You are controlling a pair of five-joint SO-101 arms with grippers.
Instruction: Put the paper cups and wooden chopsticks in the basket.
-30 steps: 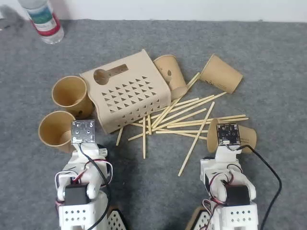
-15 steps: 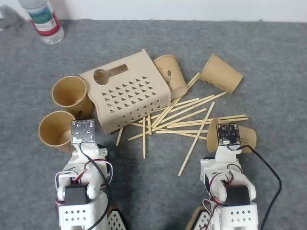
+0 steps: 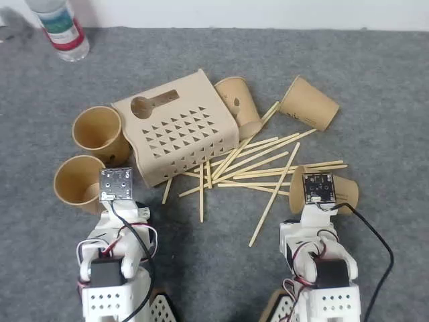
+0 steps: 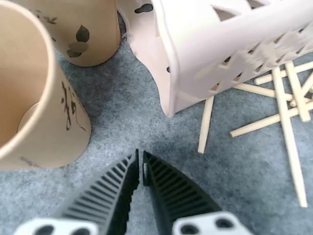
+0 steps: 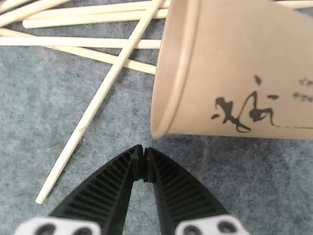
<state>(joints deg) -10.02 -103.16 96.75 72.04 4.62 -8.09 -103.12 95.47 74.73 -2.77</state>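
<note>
The beige basket (image 3: 175, 132) lies overturned at the table's middle, its perforated side up; its corner (image 4: 215, 49) is seen from the left wrist. Two paper cups (image 3: 99, 133) (image 3: 78, 182) stand left of it. Two more cups (image 3: 238, 104) (image 3: 308, 102) lie tipped behind. Another cup (image 3: 342, 190) lies on its side by the right arm, large in the right wrist view (image 5: 230, 73). Wooden chopsticks (image 3: 255, 164) are scattered between basket and cups. My left gripper (image 4: 141, 164) is shut and empty above carpet near a cup (image 4: 34, 98). My right gripper (image 5: 143, 159) is shut, just short of the cup's rim.
A plastic bottle (image 3: 60, 23) with a red and white label stands at the far left back. Grey carpet (image 3: 375, 74) covers the table. Open carpet lies in front between the two arm bases (image 3: 214, 268).
</note>
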